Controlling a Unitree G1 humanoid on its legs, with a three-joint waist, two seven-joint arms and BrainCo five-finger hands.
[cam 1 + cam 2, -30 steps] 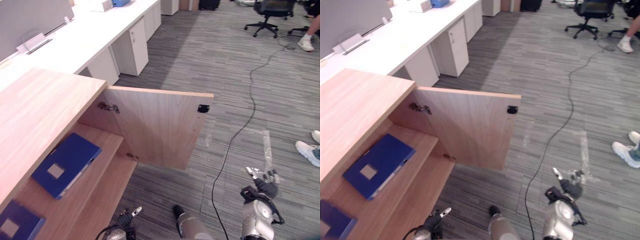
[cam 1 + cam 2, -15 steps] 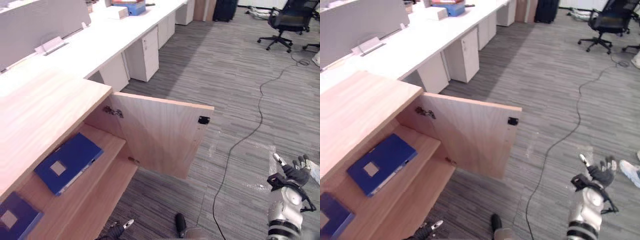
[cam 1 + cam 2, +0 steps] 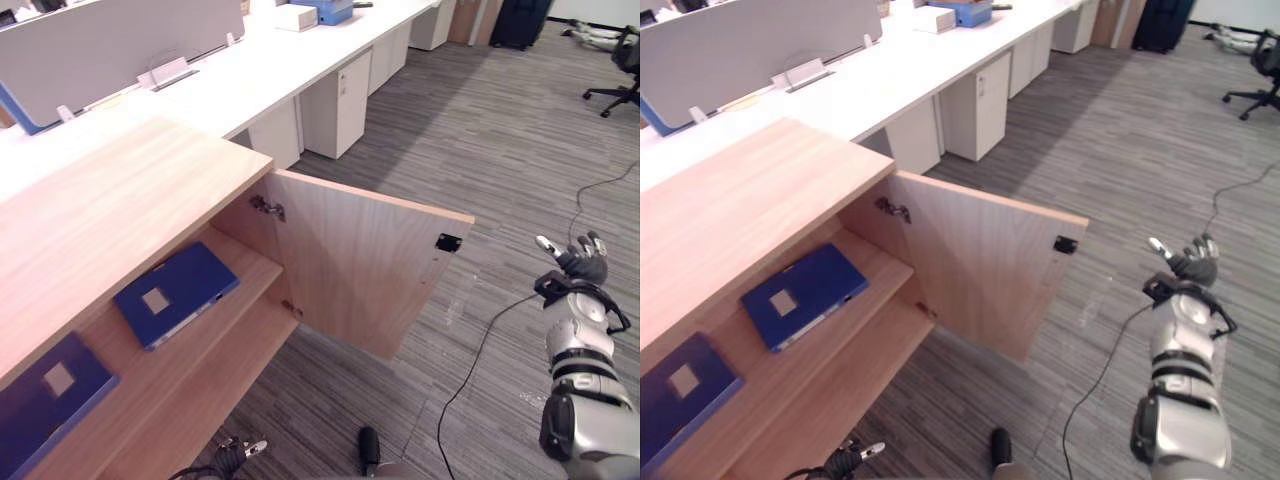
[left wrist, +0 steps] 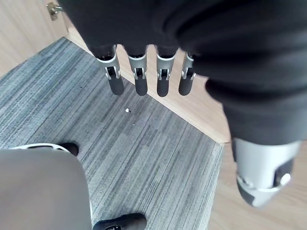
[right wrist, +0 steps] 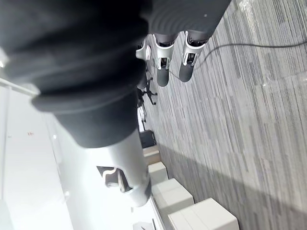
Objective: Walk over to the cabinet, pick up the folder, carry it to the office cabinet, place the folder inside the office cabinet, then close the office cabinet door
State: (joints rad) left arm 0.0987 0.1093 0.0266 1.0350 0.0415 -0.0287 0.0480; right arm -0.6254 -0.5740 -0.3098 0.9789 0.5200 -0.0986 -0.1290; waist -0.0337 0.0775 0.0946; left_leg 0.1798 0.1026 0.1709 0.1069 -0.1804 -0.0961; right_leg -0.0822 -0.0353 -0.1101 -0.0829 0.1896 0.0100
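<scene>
A blue folder (image 3: pixel 175 293) lies flat on the upper shelf of the wooden office cabinet (image 3: pixel 110 200). A second blue folder (image 3: pixel 50 390) lies further left on that shelf. The cabinet door (image 3: pixel 365 265) stands wide open, swung out over the carpet. My right hand (image 3: pixel 575 262) is raised to the right of the door's free edge, apart from it, open with straight fingers (image 5: pixel 163 62) and holding nothing. My left hand (image 3: pixel 235 455) hangs low by the cabinet's base, open, with its fingers (image 4: pixel 139 79) straight above the carpet.
A long row of white desks (image 3: pixel 260 80) with drawer pedestals (image 3: pixel 335 100) and a grey divider (image 3: pixel 110 45) runs behind the cabinet. A black office chair (image 3: pixel 620 80) and a dark case (image 3: pixel 520 20) stand far off. Grey carpet (image 3: pixel 480 150) stretches to the right.
The camera has swung, so the whole scene has shifted. My right arm has lifted and stretched out; its hand has risen from a little lower to about the height of the door's latch.
</scene>
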